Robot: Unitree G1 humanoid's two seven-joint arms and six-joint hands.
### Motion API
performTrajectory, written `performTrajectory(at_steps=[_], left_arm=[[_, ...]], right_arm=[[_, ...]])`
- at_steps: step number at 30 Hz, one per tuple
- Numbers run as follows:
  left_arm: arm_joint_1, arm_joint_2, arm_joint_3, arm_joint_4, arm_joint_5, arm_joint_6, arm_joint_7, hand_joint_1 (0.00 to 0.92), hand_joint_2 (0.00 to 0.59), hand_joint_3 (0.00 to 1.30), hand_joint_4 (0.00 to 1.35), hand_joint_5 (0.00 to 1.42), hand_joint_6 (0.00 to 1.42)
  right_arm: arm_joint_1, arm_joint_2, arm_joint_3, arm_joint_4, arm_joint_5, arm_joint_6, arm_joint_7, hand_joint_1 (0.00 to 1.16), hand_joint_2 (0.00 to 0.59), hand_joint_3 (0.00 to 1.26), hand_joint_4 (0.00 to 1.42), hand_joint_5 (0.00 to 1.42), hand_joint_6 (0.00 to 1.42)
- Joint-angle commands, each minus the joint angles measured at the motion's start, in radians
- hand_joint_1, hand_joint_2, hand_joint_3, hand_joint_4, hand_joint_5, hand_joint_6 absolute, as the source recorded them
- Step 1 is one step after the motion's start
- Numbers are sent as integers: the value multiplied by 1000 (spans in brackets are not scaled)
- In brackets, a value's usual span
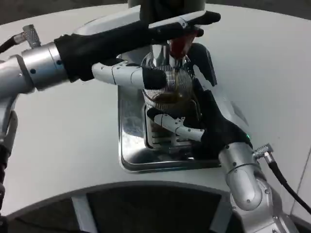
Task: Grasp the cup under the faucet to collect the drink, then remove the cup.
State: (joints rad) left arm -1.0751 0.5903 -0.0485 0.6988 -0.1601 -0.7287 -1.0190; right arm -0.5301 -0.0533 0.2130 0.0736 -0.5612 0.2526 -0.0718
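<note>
- Nearest to me, my right forearm [243, 179] came up from the lower right edge of the picture, silver at the wrist, with a black cable trailing off beside it.
- My right hand [206, 121] sat over the steel drip tray [127, 145], its dark palm turned towards the cup [170, 94].
- The right fingers [177, 126] curled round the cup's lower part from the right; one white finger lay across the front just below the cup, and I read this as a grip on the cup.
- The drip tray stood on the white table [63, 145], with a slotted grate [163, 141] in its middle, partly hidden under my right hand.
- The cup was clear and ribbed, upright over the grate and directly under the faucet [167, 53]; a dark brown drink lay in its lower half.
- Whether the cup's base touched the grate or hung just above it I could not tell, as my fingers covered it.
- My left forearm [43, 65] reached in from the left edge, silver near the elbow and black-sleeved towards the wrist.
- My left hand [141, 48] was up at the faucet, above the cup.
- The upper left fingers [189, 22] stretched straight along the top of the dispenser, by its red tap handle [180, 43]; a lower white finger ran across to the cup's rim on the left.
- Whether the left hand was pressing the handle or only resting against it I could not tell.
- Farthest off, the table ran on white behind the dispenser.
</note>
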Motion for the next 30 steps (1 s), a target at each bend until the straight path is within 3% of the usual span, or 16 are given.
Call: performTrajectory(at_steps=[1,10,17,21,24,30], left_arm=[[16,-3,28,-14,-64,117,-38,0,3,53,5,89,0],[30,-22,100,-145,-187,344,-63,0,4,65,27,116,0],[64,-14,144,-229,-237,504,-53,0,4,66,34,123,0],[90,-5,160,-245,-227,530,-51,0,4,66,39,129,0],[103,0,170,-243,-217,531,-48,0,4,66,40,131,0],[116,9,182,-234,-210,528,-43,0,4,66,47,134,0]], right_arm=[[0,1,4,11,6,1,-16,519,170,0,0,0,0],[6,2,9,4,4,1,-23,530,181,0,0,0,0],[13,8,16,-3,3,-3,-35,558,187,0,0,0,0],[19,13,20,-8,0,-8,-47,633,195,161,0,0,0],[23,18,21,-15,1,-7,-58,659,200,212,0,0,0],[32,28,24,-29,-2,-2,-82,753,212,410,184,14,2]])
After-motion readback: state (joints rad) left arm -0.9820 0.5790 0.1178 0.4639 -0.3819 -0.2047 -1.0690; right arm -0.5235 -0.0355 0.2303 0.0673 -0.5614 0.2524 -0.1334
